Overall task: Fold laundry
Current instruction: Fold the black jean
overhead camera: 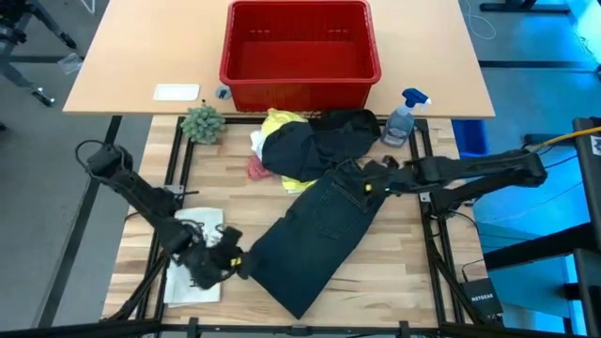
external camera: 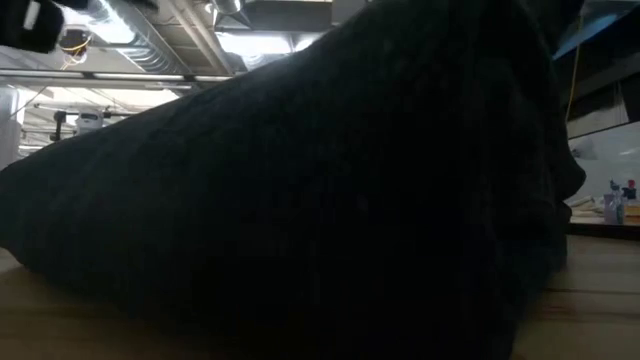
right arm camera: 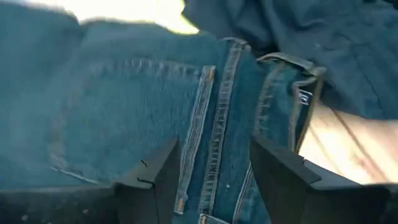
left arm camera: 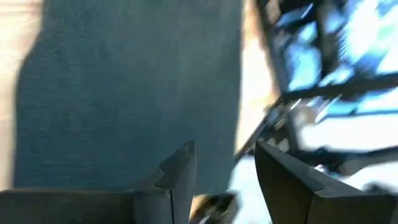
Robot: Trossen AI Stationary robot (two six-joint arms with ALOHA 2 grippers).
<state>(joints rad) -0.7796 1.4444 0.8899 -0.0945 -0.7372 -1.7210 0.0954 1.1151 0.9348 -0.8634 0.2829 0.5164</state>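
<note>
Dark blue trousers [overhead camera: 319,235] are stretched slantwise in the air above the wooden table, with the waist [right arm camera: 273,81] toward the far right and the leg end toward the near left. They fill the low view [external camera: 320,200]. Behind them is a heap with a yellow T-shirt [overhead camera: 278,122], a black garment [overhead camera: 329,139], a pink cloth [overhead camera: 257,169] and a white cloth [overhead camera: 257,143]. My left gripper [left arm camera: 225,171] is open at the leg end's left edge [overhead camera: 246,263]. My right gripper [right arm camera: 214,174] is open over the waist and back pocket [right arm camera: 155,106]. My left gripper has the trousers' side edge [left arm camera: 233,124] running into the gap between its fingers, and whether they touch the cloth I cannot tell. My right gripper slants down over the waist seam [right arm camera: 217,124], which runs between its fingers; touching or not, I cannot tell.
A red basket [overhead camera: 300,47] stands at the far middle, with a spray bottle [overhead camera: 404,117] to its right and a small plant [overhead camera: 202,122] to its left. A flat white printed item [overhead camera: 192,272] lies under my left arm. Bare wood shows at the near right.
</note>
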